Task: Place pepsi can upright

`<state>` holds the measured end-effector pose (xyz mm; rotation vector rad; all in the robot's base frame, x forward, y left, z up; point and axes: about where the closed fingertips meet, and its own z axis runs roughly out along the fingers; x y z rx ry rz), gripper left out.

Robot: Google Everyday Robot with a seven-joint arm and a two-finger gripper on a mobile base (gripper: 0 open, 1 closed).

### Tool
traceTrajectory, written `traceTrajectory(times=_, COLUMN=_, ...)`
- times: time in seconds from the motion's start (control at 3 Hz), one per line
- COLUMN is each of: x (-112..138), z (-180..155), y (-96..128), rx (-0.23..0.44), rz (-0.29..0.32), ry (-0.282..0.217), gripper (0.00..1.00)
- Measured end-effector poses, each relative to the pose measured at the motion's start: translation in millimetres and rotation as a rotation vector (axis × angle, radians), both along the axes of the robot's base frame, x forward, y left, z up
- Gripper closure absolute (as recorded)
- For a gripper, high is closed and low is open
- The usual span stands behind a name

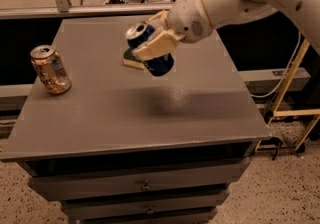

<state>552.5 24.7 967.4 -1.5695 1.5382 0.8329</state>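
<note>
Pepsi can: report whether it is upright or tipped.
Tipped: the pepsi can leans, silver top up-left, clamped in the gripper in the air above the table, not standing on it.

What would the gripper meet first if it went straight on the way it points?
Probably the table top: the gripper, shut on the tilted pepsi can, points down-left. The sponge lies close to that line; depth is unclear.
</note>
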Motion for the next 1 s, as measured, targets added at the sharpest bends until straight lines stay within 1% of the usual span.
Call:
traceTrajectory(times=0.33, x=6.8, z=-11.5, y=-21.8, rx=0.132, rz=-0.046, ry=0.039, gripper=1.0)
traceTrajectory(times=0.67, x=17.2, z=-17.1, y=-39.2, rx=0.234, rz=-0.051, ry=0.039, gripper=1.0)
traceTrajectory(times=1.0, x=26.1, z=-27.7, y=-52.9, rx=0.325, rz=-0.035, ry=0.023, gripper=0.81)
